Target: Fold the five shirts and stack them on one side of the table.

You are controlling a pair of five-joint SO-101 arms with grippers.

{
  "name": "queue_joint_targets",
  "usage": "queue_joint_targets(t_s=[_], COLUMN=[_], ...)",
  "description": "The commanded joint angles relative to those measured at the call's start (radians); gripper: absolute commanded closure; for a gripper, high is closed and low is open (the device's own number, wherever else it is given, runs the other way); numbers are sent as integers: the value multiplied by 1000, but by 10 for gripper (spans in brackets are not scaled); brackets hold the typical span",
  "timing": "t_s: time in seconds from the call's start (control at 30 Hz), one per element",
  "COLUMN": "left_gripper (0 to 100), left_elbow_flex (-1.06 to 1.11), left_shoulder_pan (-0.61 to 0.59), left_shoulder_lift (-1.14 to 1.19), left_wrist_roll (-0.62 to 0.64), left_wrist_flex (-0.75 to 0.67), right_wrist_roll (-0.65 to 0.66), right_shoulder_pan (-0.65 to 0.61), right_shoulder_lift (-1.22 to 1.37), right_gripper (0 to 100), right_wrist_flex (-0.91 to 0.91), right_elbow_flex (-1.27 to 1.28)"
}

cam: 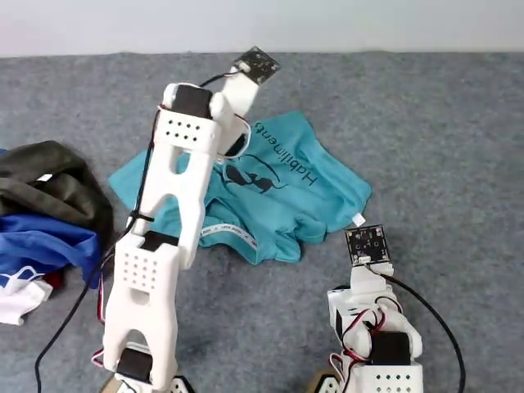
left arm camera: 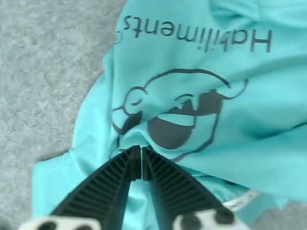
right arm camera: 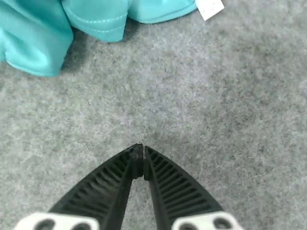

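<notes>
A teal shirt [cam: 278, 192] with a dark printed graphic lies crumpled in the middle of the grey carpeted table [cam: 442, 139]. My left arm stretches over its left part. In the left wrist view the left gripper [left arm camera: 142, 154] is shut, its tips right over the shirt [left arm camera: 192, 86] beside the graphic; no cloth shows pinched between them. My right gripper [right arm camera: 143, 152] is shut over bare carpet, a short way from the shirt's near hem [right arm camera: 96, 19] and its white label [right arm camera: 210, 8]. The right arm [cam: 372, 327] sits at the front right.
A heap of other shirts lies at the left edge: a dark one [cam: 57, 184] on top, a blue one [cam: 41, 246] below, white cloth [cam: 18, 299] at the front. Open carpet stretches to the right and far side of the teal shirt.
</notes>
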Motion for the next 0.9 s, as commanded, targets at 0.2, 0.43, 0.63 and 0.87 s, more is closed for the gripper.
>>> queue_joint_targets(t_s=[0.2, 0.43, 0.63, 0.87], left_gripper=[984, 984, 983, 858], left_elbow_flex=[490, 811, 941, 928], left_shoulder_pan=[196, 307, 344, 344], left_shoulder_lift=[-370, -555, -525, -374], left_wrist_roll=[-5, -61, -103, -87], left_wrist_flex=[31, 28, -48, -132], right_wrist_roll=[-6, -6, -6, -6], right_shoulder_pan=[-2, -2, -2, -2], right_shoulder_lift=[-12, -12, -12, -12], right_gripper=[990, 990, 990, 990], right_wrist_flex=[8, 8, 8, 8], right_elbow_flex=[9, 9, 9, 9])
